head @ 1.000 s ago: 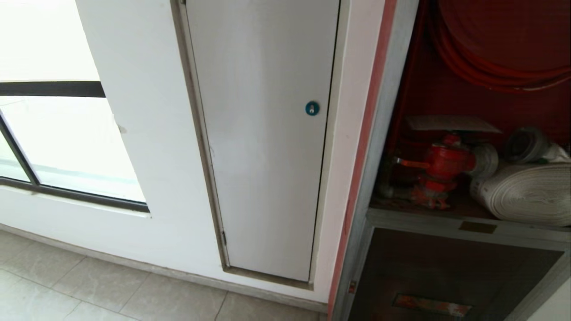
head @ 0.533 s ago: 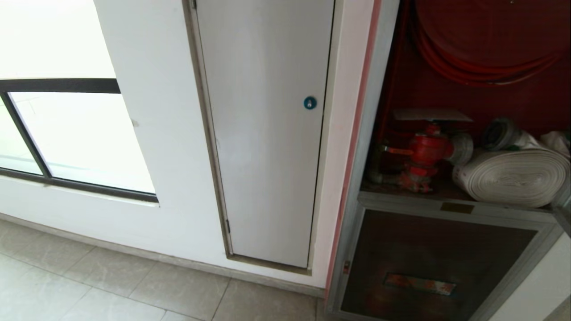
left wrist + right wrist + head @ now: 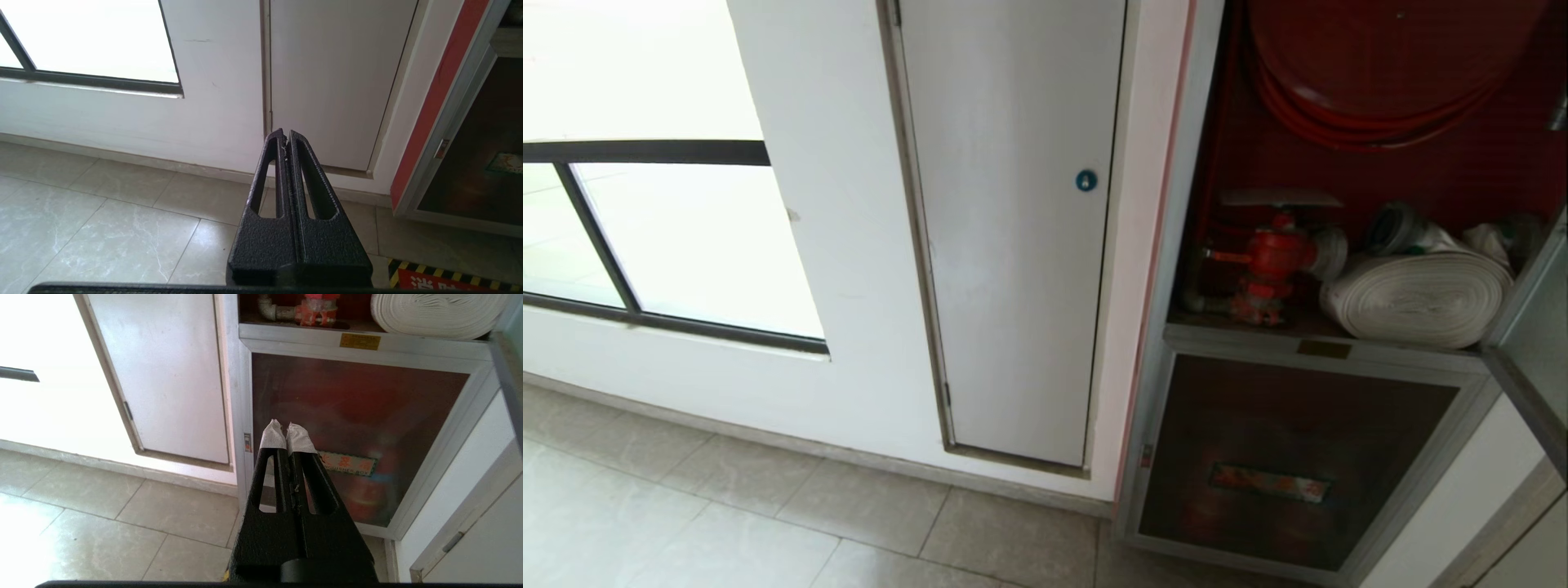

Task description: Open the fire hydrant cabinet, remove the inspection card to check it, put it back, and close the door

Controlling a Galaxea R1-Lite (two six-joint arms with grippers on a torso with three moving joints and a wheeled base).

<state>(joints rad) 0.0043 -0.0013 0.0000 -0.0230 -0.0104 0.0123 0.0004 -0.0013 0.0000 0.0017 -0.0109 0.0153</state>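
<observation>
- The fire hydrant cabinet (image 3: pixel 1176 245) stands open at the right of the wall, its red inside bare to view.
- On its shelf, a red valve (image 3: pixel 1270 257) sits by the left wall, with a white rolled hose (image 3: pixel 1417 298) beside it toward the right; a red hose reel (image 3: pixel 1372 73) hangs above.
- A pale flat sheet (image 3: pixel 1278 198) lies on top of the valve; whether it is the inspection card cannot be told.
- The door (image 3: pixel 1531 359) is swung out at the cabinet's right edge.
- Below the shelf is a lower dark panel (image 3: pixel 1290 457) with a label.
- Left of the cabinet are a plain white door (image 3: pixel 1013 229) and a window (image 3: pixel 670 237).
- The left gripper (image 3: pixel 285 134) is closed and empty above floor tiles (image 3: pixel 102 228).
- The right gripper (image 3: pixel 287 426) is closed and empty, facing the lower panel.
</observation>
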